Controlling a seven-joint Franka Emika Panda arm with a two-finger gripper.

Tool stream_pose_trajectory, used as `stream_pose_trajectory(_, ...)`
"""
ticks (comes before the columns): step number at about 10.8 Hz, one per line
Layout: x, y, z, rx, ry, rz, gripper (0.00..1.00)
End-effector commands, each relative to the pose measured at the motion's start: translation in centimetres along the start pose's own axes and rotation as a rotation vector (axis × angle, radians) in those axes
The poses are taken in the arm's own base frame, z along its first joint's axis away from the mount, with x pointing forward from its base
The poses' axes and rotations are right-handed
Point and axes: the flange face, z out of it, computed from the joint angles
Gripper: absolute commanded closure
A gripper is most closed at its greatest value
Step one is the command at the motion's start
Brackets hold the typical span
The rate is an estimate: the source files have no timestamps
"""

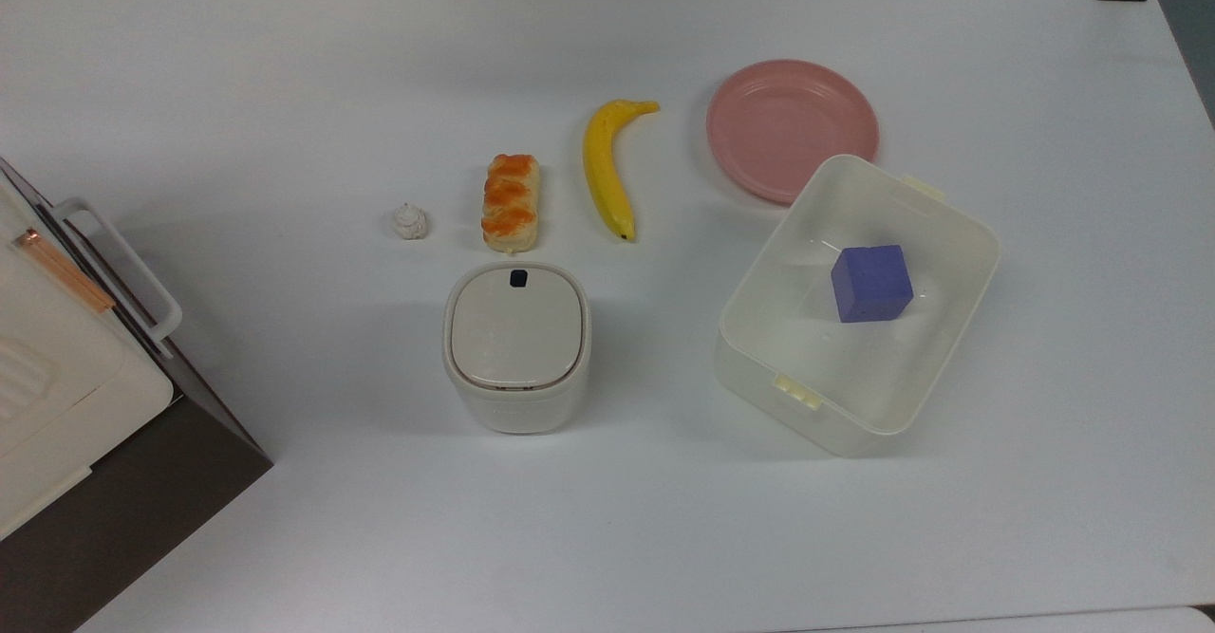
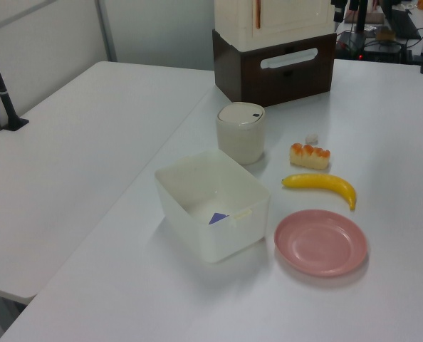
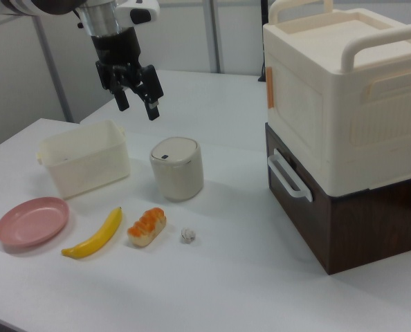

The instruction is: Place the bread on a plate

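The bread [image 1: 511,202] [image 2: 310,155] [image 3: 147,227], a small loaf with an orange-brown glazed top, lies on the white table between a tiny white lump and a yellow banana. The pink plate [image 1: 791,129] [image 2: 320,242] [image 3: 31,221] sits bare on the far side of the banana from the bread, beside a white tub. In the right view my gripper [image 3: 137,104] hangs open high above the table, over the space between the tub and a lidded canister, well away from the bread.
The banana [image 1: 608,166] [image 3: 95,235] lies between bread and plate. A white tub [image 1: 857,303] [image 2: 211,203] holds a purple cube [image 1: 871,283]. A lidded cream canister [image 1: 516,346] [image 3: 176,167] stands close by the bread. A cream-and-brown box stack [image 3: 347,124] stands at the table's edge.
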Motion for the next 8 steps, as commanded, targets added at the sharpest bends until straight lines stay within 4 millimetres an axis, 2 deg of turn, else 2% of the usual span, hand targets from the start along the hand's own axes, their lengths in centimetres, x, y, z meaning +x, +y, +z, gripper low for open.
stream_pose_trajectory(1,-1.53,-0.12,-0.9,-0.032,-0.038,0.012,0.0)
stream_pose_trajectory(8,-1.47,-0.01,-0.14,-0.039,-0.066,-0.026,0.0)
